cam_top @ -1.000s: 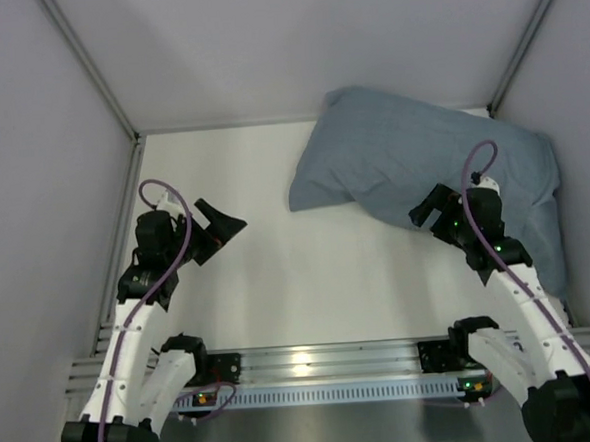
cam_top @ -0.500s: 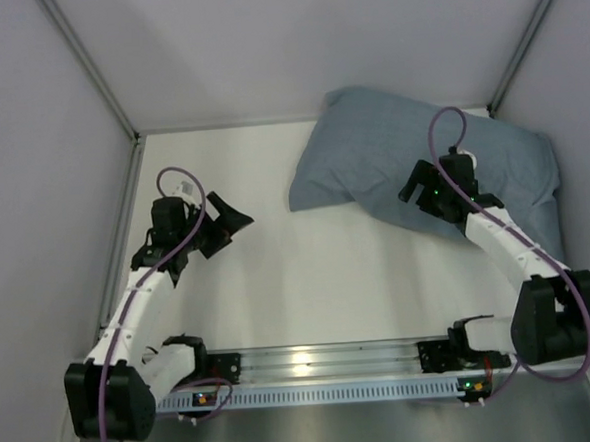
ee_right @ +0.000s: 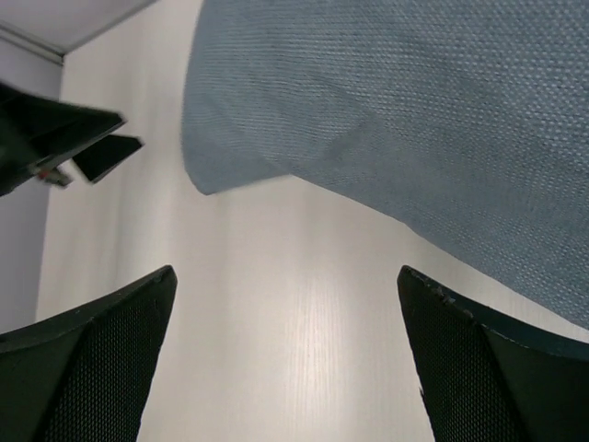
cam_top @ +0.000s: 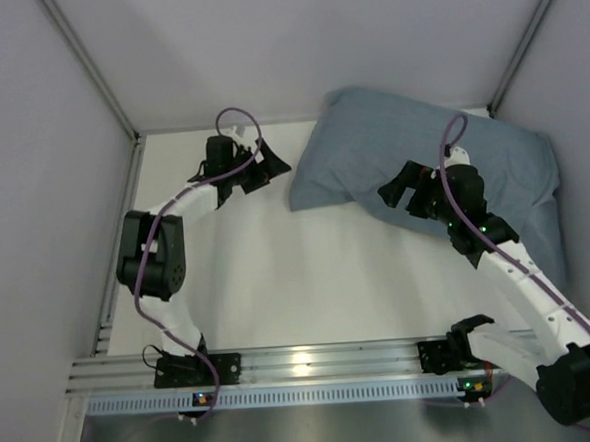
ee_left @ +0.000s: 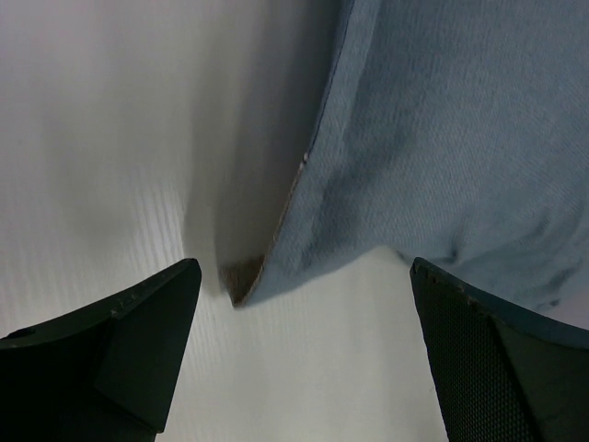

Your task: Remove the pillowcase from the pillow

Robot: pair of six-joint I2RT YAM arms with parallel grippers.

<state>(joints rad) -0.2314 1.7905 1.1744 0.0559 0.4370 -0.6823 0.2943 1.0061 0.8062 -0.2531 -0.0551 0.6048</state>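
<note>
Left gripper (cam_top: 269, 169) and right gripper (cam_top: 394, 189) gape wide and empty beside the plump, coarse-woven grey-blue pillowcase (cam_top: 426, 148), near its pointed corner.

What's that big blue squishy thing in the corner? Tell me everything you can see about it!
It is a dusty grey-blue fabric pillowcase, plump and stuffed, so its filling is hidden. The cloth looks woven, with a few soft wrinkles. It lies on the white table in the far right corner. One pointed corner pokes toward the left gripper's open black fingers without touching them. The right gripper's open fingers hover at its near edge, gripping nothing.
</note>
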